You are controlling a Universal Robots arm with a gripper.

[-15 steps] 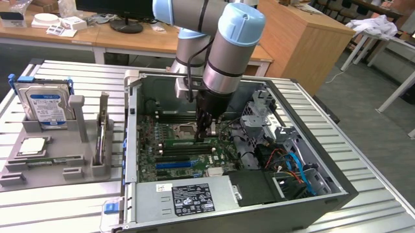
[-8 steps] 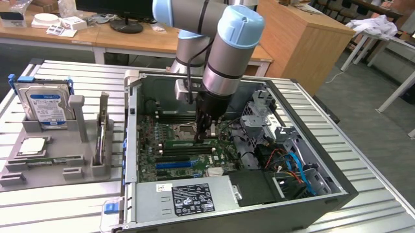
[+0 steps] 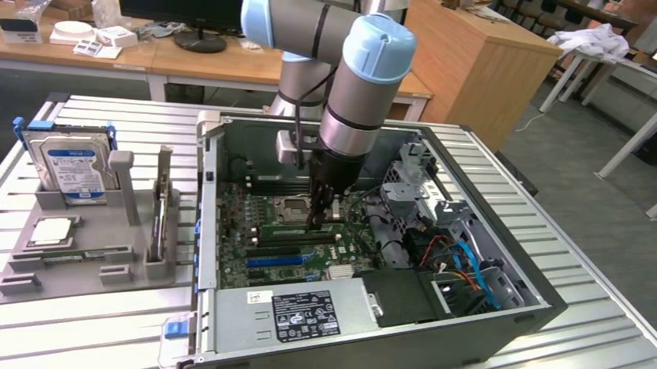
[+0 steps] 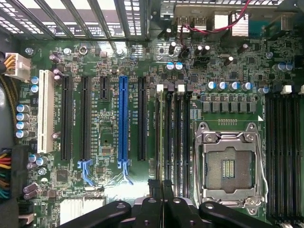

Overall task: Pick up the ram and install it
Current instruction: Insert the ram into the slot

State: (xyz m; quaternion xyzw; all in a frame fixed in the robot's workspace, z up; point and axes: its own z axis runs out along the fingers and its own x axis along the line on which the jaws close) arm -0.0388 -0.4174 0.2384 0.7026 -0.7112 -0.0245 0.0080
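The ram (image 3: 295, 228) is a long green stick standing on edge in a memory slot beside the empty CPU socket (image 3: 295, 206), inside the open computer case. My gripper (image 3: 328, 218) reaches down into the case and is shut, with its fingertips partway along the ram, nearer its end towards the exterior view's right. I cannot tell whether they pinch the ram or only rest on its top edge. In the wrist view the black fingers (image 4: 156, 202) are pressed together over the dark memory slots (image 4: 171, 137) next to the CPU socket (image 4: 228, 166).
The case wall (image 3: 211, 200) rings the motherboard. Inside are the long blue slot (image 4: 123, 118), a power supply (image 3: 303, 311) and drive-bay cables (image 3: 462, 265). At the exterior view's left a grey holder (image 3: 128, 188) carries a hard drive (image 3: 72, 165), a CPU (image 3: 51, 231) and an upright card (image 3: 162, 211).
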